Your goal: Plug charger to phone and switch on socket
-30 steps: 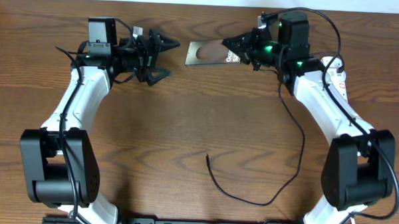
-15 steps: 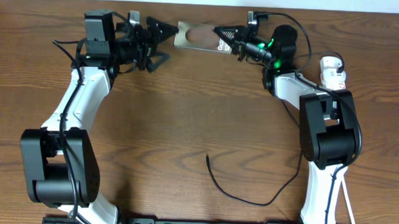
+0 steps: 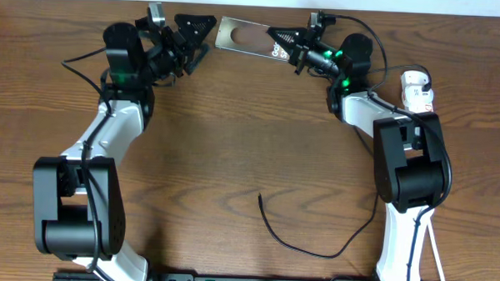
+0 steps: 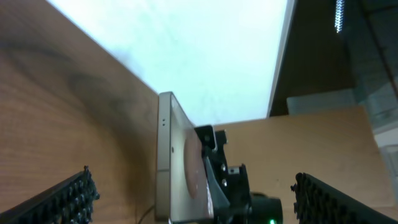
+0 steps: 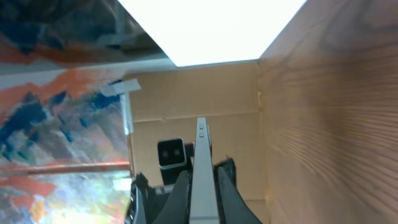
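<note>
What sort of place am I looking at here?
Probably a robotics lab bench: left arm and right arm at a wooden table, with a phone, charger and socket to work on.

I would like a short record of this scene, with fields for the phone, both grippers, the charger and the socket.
phone: tilted, at the far edge of the table, gripped at its label end
right gripper: shut on the phone
left gripper: open, facing the phone's free end, apart from it
charger: loose on the table, not plugged into the phone
socket: far right, partly hidden; switch position cannot be told
</note>
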You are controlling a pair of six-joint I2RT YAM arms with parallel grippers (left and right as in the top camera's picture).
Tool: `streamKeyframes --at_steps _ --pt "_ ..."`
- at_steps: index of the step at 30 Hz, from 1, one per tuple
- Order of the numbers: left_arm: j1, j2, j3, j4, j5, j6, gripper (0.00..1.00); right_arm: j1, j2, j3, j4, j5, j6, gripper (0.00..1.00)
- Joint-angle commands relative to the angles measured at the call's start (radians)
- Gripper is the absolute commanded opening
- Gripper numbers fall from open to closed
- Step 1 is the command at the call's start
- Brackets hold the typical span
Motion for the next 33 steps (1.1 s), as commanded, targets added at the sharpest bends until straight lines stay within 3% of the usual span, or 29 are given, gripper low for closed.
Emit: streamKeyframes --at_steps 1,33 --pt "-0.022 -0.025 -0.048 0.087 -0.076 -0.060 0.98 0.038 -0.006 0.018 0.045 0.087 0.063 0.01" --pt "-0.034 -0.025 -0.061 0.152 -0.191 -0.120 0.98 0.207 -0.006 0.018 0.094 0.134 0.062 0.01"
